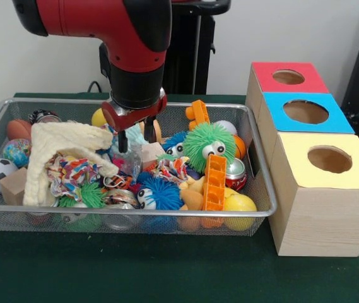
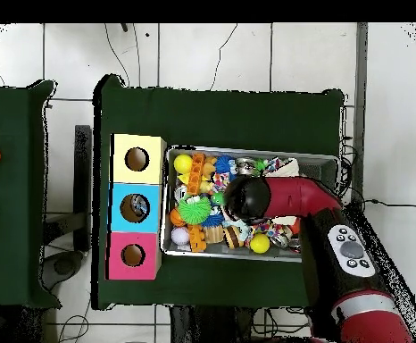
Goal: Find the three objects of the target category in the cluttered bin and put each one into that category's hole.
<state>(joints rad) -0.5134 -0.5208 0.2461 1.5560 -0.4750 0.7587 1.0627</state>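
The pincer is hanging low inside the wire bin, just above the heap of toys near its middle. It is spread, since two dark fingers are showing well apart below the red wrist. The green fuzzy ball with googly eyes is sitting just beside the pincer, toward the wooden box; the blue fuzzy ball is lying below it, nearer the bin's front rim. A cream cloth is filling the bin's other half. Toys are crowding every wall, leaving little free room. From overhead the arm is covering the pincer, though the red hole, blue hole and yellow hole are showing plainly.
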